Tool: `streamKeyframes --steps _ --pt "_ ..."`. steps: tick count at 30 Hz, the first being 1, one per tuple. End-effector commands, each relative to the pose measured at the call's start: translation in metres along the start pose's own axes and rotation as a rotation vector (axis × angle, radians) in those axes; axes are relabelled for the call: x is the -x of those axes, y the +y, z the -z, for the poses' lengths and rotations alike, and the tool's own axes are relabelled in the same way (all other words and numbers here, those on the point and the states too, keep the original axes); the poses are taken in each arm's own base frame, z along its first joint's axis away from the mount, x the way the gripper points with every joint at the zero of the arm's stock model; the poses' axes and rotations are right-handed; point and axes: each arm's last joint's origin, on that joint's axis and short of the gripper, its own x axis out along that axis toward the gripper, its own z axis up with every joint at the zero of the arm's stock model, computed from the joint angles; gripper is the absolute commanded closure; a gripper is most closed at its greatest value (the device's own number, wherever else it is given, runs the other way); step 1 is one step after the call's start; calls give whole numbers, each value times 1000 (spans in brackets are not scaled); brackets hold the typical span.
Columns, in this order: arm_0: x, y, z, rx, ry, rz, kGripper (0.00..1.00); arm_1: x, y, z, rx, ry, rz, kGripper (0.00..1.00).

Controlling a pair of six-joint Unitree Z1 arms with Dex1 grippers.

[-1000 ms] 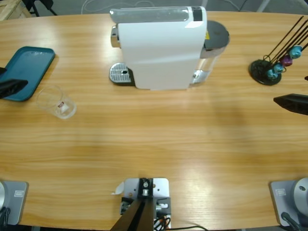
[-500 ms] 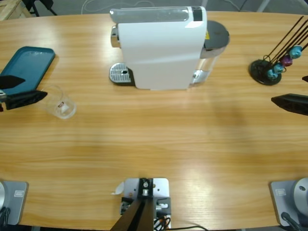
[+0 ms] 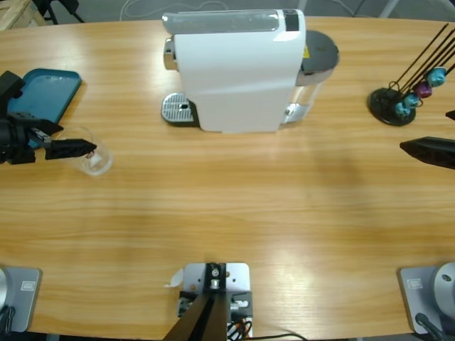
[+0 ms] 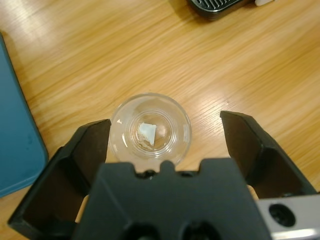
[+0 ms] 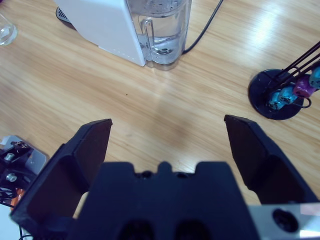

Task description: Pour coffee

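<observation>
A small clear glass cup with a red mark stands upright on the wooden table, at the left in the high view. My left gripper is open, with a black jaw on either side of the cup and a gap only to the right jaw in the wrist view. Seen from above, this gripper comes in from the left edge. The cup's bottom shows only a pale patch; no coffee is in view. My right gripper is open and holds nothing, hovering over bare table at the right edge.
A white coffee machine stands at the back middle, with a metal drip tray on its left and a clear water tank. A blue tray lies behind the cup. A black capsule holder stands back right.
My left gripper has come in from the left edge and moved right until its open jaws flank the cup. The right gripper has hardly moved.
</observation>
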Motion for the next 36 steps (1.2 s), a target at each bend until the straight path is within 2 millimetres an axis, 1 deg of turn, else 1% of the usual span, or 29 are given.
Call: streamKeyframes --steps 1,5,7,9,11,13,15,17,18,20,23,26,30,34,36 --pt "-18 4 -1 45 93 -15 46 -9 0 7 -14 45 -6 0" --pt "-22 5 -2 45 109 -37 46 -9 0 7 -14 46 -6 0" --pt "-19 5 -3 43 95 -40 40 -10 0 6 -14 50 -7 0" --pt "-5 4 -1 35 40 -41 16 -11 1 6 -13 55 -6 0" --pt "13 3 7 25 -29 -63 10 -13 1 5 -11 64 -5 0" --pt "24 3 13 21 -72 -80 11 -14 1 4 -10 67 -4 0" --pt "30 3 17 20 -95 -85 13 -14 1 4 -9 68 -4 0" --pt "28 3 16 22 -81 -98 29 -14 1 4 -9 67 -6 0" --pt "23 4 14 22 -57 -99 51 -14 2 4 -9 67 -8 0" --pt "14 5 8 26 -7 -97 55 -14 2 4 -9 67 -9 0" --pt "6 5 4 39 35 -96 68 -13 1 4 -9 65 -11 0" --pt "9 5 3 60 27 -97 105 -13 1 4 -9 66 -11 0" --pt "7 5 4 66 36 -90 105 -14 2 4 -9 68 -11 0" --pt "-3 5 3 88 72 -74 96 -13 1 4 -9 66 -11 0" --pt "-8 0 3 79 87 -53 101 -13 1 4 -9 66 -11 0"
